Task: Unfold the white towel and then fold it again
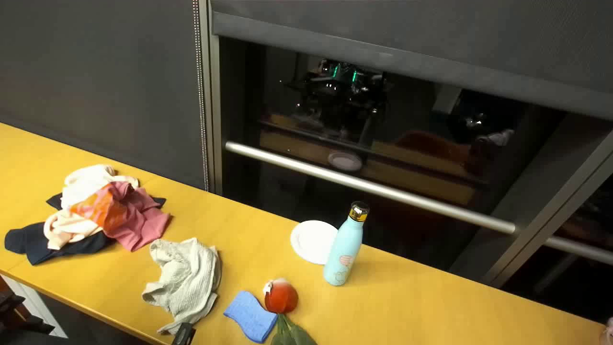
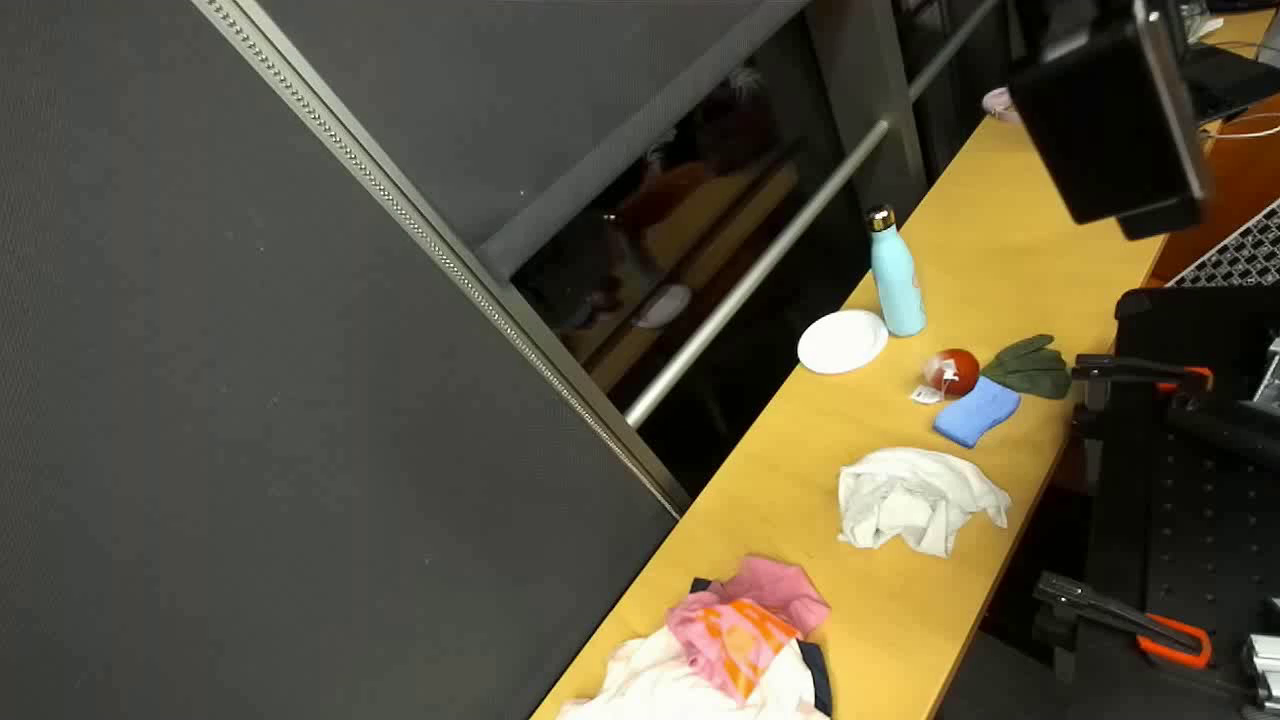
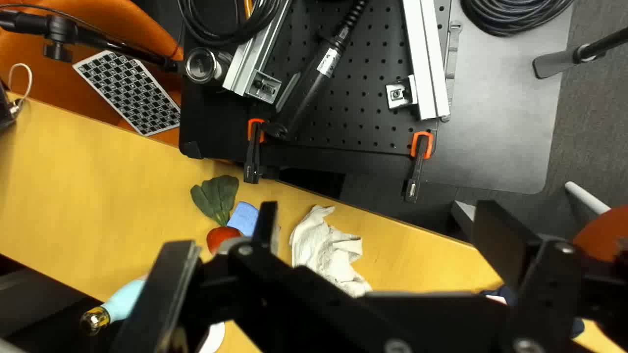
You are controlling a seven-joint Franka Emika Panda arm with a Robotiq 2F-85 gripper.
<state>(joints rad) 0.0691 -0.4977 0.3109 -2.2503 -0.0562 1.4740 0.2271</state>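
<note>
White towel [image 1: 187, 282] is best pinched by one loose edge and lifted slowly; the fingers [image 3: 500, 240] are spread wide, nothing held.

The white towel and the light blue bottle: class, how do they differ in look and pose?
Colour: the white towel is off-white, the light blue bottle pale blue with a gold-coloured cap.
Pose: the towel lies in a low heap; the bottle stands upright.
Surface: the towel is rumpled and creased; the bottle looks smooth.
Both rest on the yellow table.
</note>
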